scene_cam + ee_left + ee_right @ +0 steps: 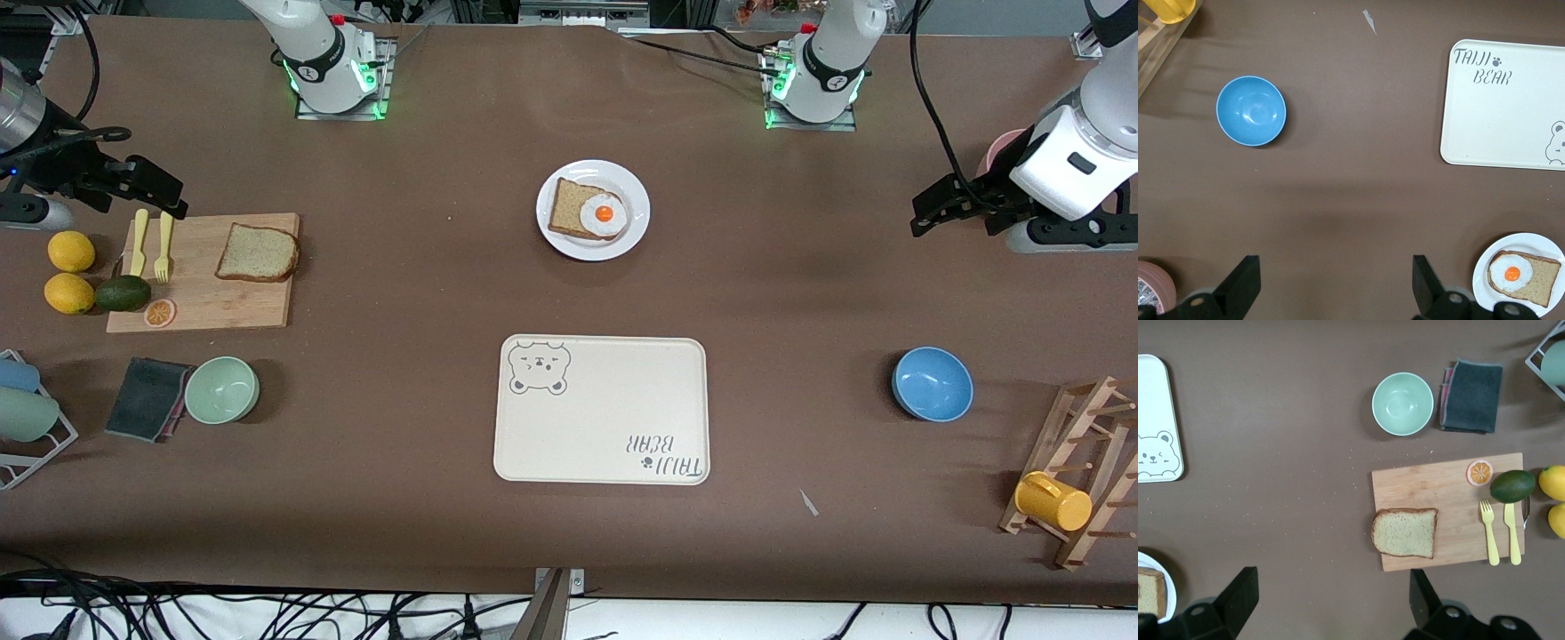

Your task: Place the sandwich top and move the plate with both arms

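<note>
left gripper (925, 213): wide open, empty, waiting at its table end | right gripper (156, 191): wide open, empty, over board (204, 302) | top (258, 253): on board | plate (593, 210): mid-table, holds egg slice (589, 213)

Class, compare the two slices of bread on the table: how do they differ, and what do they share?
The plain slice has nothing on it; the slice with the fried egg carries the egg near one corner. The plain slice lies on the wooden cutting board toward the right arm's end; the egg slice lies on the white plate at mid-table. Both lie flat, light brown with darker crust.
</note>
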`<action>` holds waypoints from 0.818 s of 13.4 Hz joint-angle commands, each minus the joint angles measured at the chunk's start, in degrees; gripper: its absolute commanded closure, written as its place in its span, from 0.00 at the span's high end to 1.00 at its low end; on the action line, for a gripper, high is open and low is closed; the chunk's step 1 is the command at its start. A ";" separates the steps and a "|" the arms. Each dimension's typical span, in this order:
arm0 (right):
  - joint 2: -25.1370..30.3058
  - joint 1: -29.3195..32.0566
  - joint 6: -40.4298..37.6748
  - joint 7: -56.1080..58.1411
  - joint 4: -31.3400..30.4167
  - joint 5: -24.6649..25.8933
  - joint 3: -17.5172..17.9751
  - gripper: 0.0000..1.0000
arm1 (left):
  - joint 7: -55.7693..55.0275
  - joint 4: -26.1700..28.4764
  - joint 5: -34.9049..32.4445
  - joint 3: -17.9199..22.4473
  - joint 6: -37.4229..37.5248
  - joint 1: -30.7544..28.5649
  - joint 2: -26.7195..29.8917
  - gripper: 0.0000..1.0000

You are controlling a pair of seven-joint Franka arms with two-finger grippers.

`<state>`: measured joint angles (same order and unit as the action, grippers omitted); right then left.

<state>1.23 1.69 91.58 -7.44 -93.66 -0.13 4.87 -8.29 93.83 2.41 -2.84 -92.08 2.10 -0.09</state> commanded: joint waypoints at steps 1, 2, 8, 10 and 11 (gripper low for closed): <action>-0.44 -0.20 -0.09 1.99 1.11 0.05 -0.21 1.00 | -0.33 -1.98 -2.14 -0.23 1.38 0.01 -0.79 1.00; -0.44 -0.20 -0.09 1.82 1.11 0.05 -0.21 1.00 | -0.33 -1.98 -2.14 -0.23 1.38 0.10 -0.79 1.00; -0.97 0.15 0.17 1.64 1.29 0.05 -0.30 1.00 | -0.33 -1.98 -2.14 -0.23 1.38 0.10 -0.79 1.00; -1.58 0.07 -0.26 1.55 1.46 -0.04 -0.21 1.00 | -0.15 -1.98 -2.14 -0.15 1.38 -0.08 -0.88 1.00; -2.54 0.15 -0.79 1.38 2.51 -0.04 0.49 1.00 | -0.15 -1.98 -2.14 -0.15 1.38 0.01 -0.88 1.00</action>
<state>0.50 1.76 91.79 -6.53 -93.64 -0.12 4.80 -8.29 93.83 2.41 -2.82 -92.08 2.09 -0.09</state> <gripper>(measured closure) 0.000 0.000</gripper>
